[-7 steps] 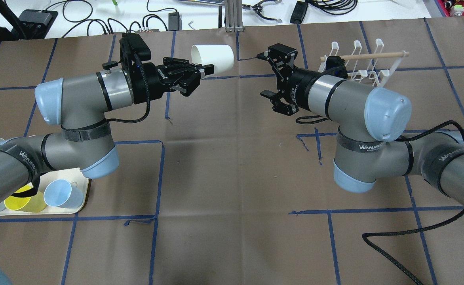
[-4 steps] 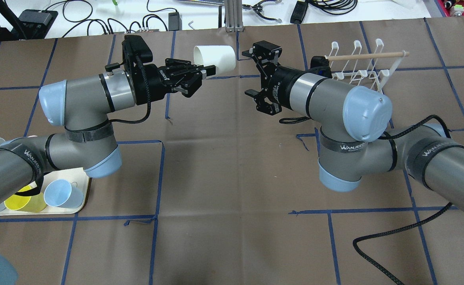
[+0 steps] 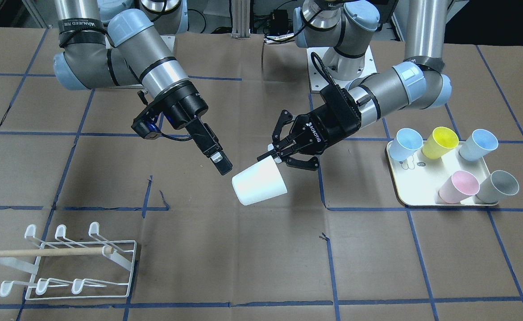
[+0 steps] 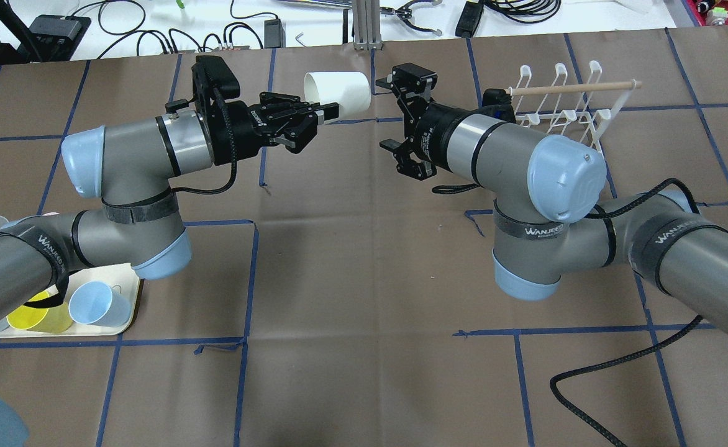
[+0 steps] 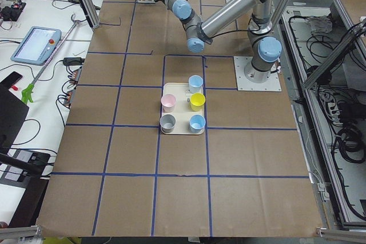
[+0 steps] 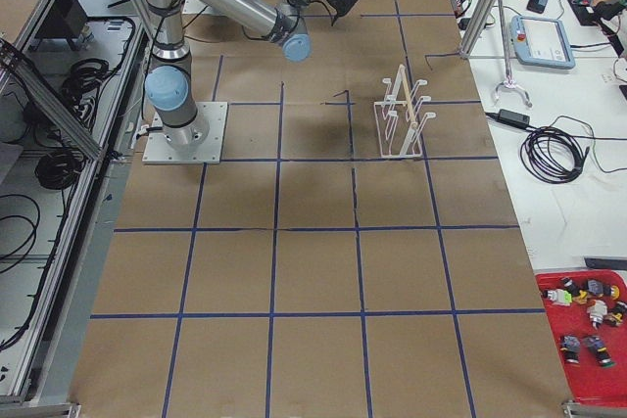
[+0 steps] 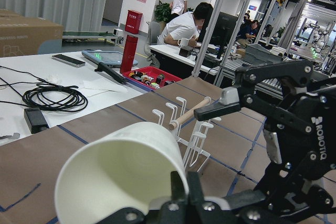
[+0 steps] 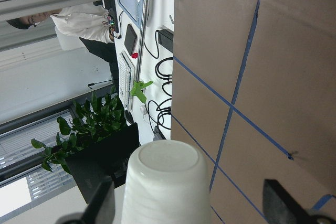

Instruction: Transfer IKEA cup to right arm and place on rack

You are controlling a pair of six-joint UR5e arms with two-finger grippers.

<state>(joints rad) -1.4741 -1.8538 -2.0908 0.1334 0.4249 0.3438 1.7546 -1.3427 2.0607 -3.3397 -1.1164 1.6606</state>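
A white cup (image 3: 259,183) hangs on its side above the table, held by its rim in my left gripper (image 3: 276,156), the ROBOTIQ claw, which is shut on it; the cup also shows in the overhead view (image 4: 338,93). My right gripper (image 3: 219,164), with long flat fingers, is open just beside the cup's closed base. In the right wrist view the cup's base (image 8: 168,182) sits between the two spread fingers (image 8: 100,205). The white wire rack (image 3: 43,252) with its wooden dowel stands empty beyond the right arm (image 4: 575,87).
A cream tray (image 3: 415,178) with several coloured cups sits by the left arm's base; it also shows in the overhead view (image 4: 122,310). A black cable (image 4: 594,410) trails on the table under the right arm. Blue tape lines cross the brown tabletop.
My right arm has swung left, bringing its open gripper from near the rack up to the cup's base. The left gripper shifted slightly right, then held still with the cup.
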